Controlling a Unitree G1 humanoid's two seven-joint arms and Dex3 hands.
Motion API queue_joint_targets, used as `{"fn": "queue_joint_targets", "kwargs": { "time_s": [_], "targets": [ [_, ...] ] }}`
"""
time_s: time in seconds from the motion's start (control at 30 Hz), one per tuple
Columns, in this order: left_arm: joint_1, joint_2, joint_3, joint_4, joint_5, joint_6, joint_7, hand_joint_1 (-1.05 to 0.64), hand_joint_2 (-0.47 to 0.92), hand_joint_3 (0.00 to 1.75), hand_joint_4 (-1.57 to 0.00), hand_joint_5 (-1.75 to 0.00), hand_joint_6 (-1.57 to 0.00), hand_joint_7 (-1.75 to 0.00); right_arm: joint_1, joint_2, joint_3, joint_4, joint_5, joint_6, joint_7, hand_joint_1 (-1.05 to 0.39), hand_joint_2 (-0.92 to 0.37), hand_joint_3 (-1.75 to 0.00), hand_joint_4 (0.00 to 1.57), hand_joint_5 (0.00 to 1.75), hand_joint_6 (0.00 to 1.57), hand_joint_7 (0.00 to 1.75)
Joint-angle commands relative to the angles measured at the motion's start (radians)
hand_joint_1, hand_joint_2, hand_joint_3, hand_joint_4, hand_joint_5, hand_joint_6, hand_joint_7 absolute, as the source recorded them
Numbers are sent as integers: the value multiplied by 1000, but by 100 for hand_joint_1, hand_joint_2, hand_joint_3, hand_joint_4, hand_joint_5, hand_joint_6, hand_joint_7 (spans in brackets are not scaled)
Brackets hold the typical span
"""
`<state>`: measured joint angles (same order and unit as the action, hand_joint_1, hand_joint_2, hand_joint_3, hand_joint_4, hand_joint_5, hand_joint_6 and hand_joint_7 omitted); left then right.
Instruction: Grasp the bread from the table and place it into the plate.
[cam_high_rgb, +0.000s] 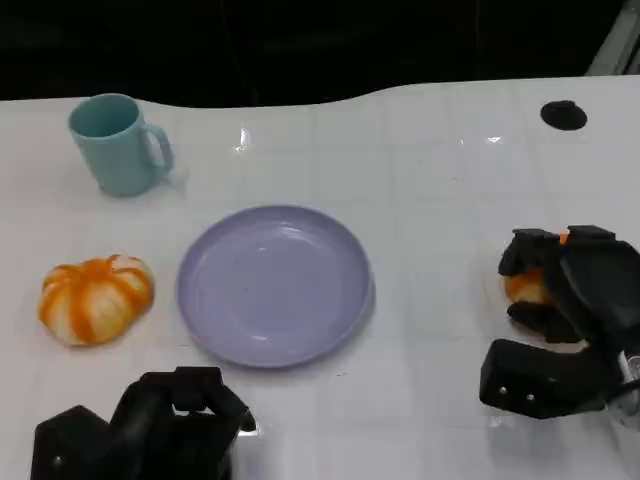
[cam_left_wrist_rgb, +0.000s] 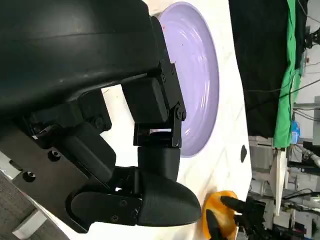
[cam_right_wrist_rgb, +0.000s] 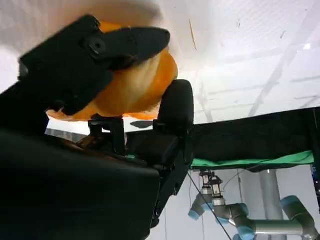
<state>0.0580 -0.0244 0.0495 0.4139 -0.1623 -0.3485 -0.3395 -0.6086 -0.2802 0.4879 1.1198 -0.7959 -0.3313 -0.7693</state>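
Gripping the bread (cam_high_rgb: 524, 287), the right robot hand (cam_high_rgb: 560, 300) is sitting at the table's (cam_high_rgb: 430, 200) right side, well apart from the plate (cam_high_rgb: 275, 285) (pumpkin (cam_high_rgb: 95, 298) and mug (cam_high_rgb: 118, 144) sitting left). Left robot hand (cam_high_rgb: 170, 425) is curling around nothing.

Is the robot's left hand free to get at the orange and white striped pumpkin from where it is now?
Probably yes. The left hand holds nothing and sits just near of the orange and white striped pumpkin, with only bare white table between them.
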Motion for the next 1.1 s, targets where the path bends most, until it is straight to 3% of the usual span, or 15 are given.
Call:
{"fn": "queue_joint_targets", "kwargs": {
  "time_s": [0.03, 0.47, 0.7, 0.97, 1.1],
  "targets": [
    [6, 10, 4, -13, 0, 6, 13, -105, 51, 76, -157, -125, -136, -90, -18, -11, 13, 9, -8, -7, -62, -21, -37, -104, 94, 175, 70, 175],
    [-1, 12, 4, 0, 2, -4, 10, -105, 51, 75, -157, -125, -136, -90, -10, -17, 30, -43, -21, -108, -164, -21, -31, -119, 97, 175, 71, 175],
    [-3, 7, 3, -2, 4, 3, 16, -105, 51, 75, -157, -125, -136, -91, -12, 4, 44, -147, -19, -197, -159, -15, -24, -141, 101, 175, 77, 175],
    [-3, 10, -1, 1, 7, -7, 14, -105, 51, 75, -157, -125, -136, -90, -16, 60, 42, -277, 8, -242, -32, -17, -26, -147, 102, 175, 77, 175],
    [-1, 11, -3, 1, 6, -9, 11, -105, 51, 75, -157, -124, -136, -90, -25, 107, 45, -327, 11, -231, 53, -17, -22, -148, 101, 175, 86, 155]
  ]
}}
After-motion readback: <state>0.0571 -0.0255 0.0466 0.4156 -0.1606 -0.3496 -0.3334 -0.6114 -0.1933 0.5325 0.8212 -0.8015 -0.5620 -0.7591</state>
